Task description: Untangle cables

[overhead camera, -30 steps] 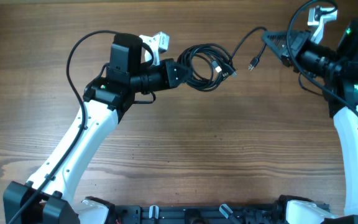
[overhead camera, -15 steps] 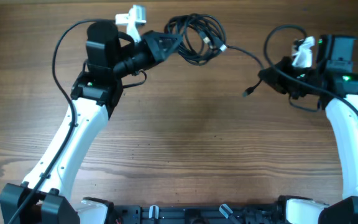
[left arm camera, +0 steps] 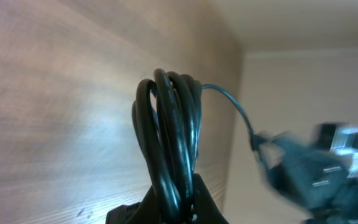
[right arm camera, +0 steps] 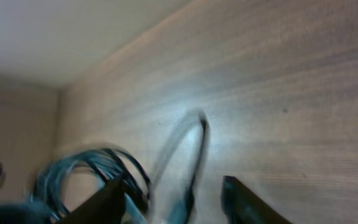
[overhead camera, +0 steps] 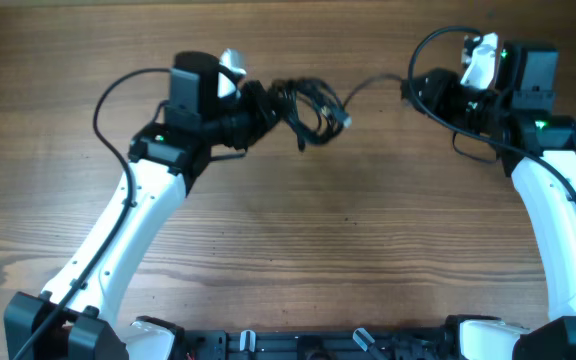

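The cables (overhead camera: 308, 108) are a bundle of thin black loops at the far middle of the table. My left gripper (overhead camera: 271, 103) is shut on the bundle. In the left wrist view the loops (left arm camera: 169, 124) rise upright from between its fingers (left arm camera: 178, 202). One thin strand (overhead camera: 373, 83) runs right from the bundle to my right gripper (overhead camera: 415, 92). In the blurred right wrist view the right gripper (right arm camera: 171, 183) is open, and that strand (right arm camera: 199, 149) lies between its fingers unpinched. The bundle (right arm camera: 86, 168) shows at the left of that view.
The wooden table (overhead camera: 348, 230) ends at a pale wall (left arm camera: 303, 93) just behind both grippers. Each arm's own thicker black wire loops beside it, one on the left (overhead camera: 108, 90) and one on the right (overhead camera: 438, 40). The arm bases (overhead camera: 298, 345) stand along the near edge.
My right gripper has opened and let go of the strand, and it has moved lower. My left gripper has brought the bundle a little to the left.
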`<state>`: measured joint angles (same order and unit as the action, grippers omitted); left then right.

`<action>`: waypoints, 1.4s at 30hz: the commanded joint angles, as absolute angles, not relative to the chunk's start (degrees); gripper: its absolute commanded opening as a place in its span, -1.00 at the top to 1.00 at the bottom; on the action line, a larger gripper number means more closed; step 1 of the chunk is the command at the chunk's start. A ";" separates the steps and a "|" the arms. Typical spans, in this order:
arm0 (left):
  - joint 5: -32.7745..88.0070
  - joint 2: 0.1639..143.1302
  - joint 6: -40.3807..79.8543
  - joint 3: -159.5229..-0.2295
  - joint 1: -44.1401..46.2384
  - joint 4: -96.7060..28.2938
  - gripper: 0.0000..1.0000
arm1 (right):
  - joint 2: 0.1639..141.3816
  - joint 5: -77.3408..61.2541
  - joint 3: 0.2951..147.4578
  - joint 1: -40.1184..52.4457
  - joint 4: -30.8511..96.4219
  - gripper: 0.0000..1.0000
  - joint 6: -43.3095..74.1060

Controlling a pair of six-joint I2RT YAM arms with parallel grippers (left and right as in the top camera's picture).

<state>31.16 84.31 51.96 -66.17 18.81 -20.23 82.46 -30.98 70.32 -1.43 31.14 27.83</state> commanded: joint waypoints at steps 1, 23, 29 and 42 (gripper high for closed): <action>26.87 83.26 49.87 -66.76 20.71 -22.55 0.92 | 82.94 -29.39 70.83 -1.43 28.86 -0.20 31.73; 21.50 83.50 49.91 -66.74 22.11 -23.73 0.92 | 82.94 -29.74 70.89 5.85 34.83 -0.35 24.14; 18.81 84.86 49.91 -66.74 24.47 -23.86 0.92 | 82.94 -29.56 71.81 8.60 34.30 -0.37 23.97; 18.79 86.85 50.17 -66.76 25.85 -21.89 0.92 | 82.94 -29.58 79.15 8.84 39.64 -0.38 22.44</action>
